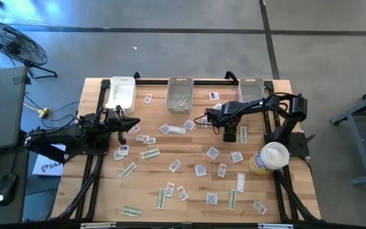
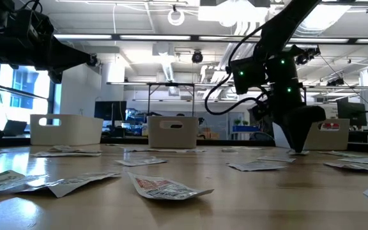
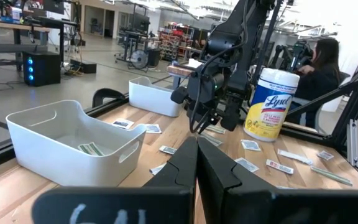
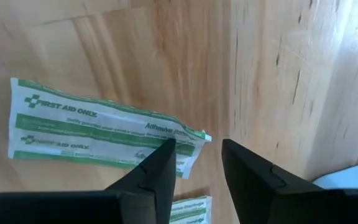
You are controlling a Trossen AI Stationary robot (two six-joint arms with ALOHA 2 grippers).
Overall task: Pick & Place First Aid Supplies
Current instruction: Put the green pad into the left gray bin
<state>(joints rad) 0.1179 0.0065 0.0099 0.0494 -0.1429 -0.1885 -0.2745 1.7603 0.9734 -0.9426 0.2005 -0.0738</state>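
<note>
First aid supplies lie scattered flat on the wooden table (image 1: 189, 191): white squarish packets (image 1: 200, 170) and pale green strips (image 1: 150, 153). My right gripper (image 4: 197, 146) points down at the table right of centre (image 1: 229, 135), open. One green strip (image 4: 98, 130) lies flat with its end at one fingertip. A second strip (image 4: 188, 210) lies beside it. My left gripper (image 1: 134, 122) hangs level over the table's left side, shut on nothing (image 3: 197, 142). My right gripper comes from above, pointing down, with one finger (image 4: 160, 163) over the green strip's end (image 4: 190, 138). The strip lies flat on the table. Whether the finger touches it I cannot tell.
Three bins stand along the far edge: a white one (image 1: 121, 93), a middle one (image 1: 180, 94) holding green strips, and a right one (image 1: 251, 90). A white-and-yellow tub (image 1: 271, 158) stands near the right arm's base. A person (image 3: 321, 68) sits beyond the table.
</note>
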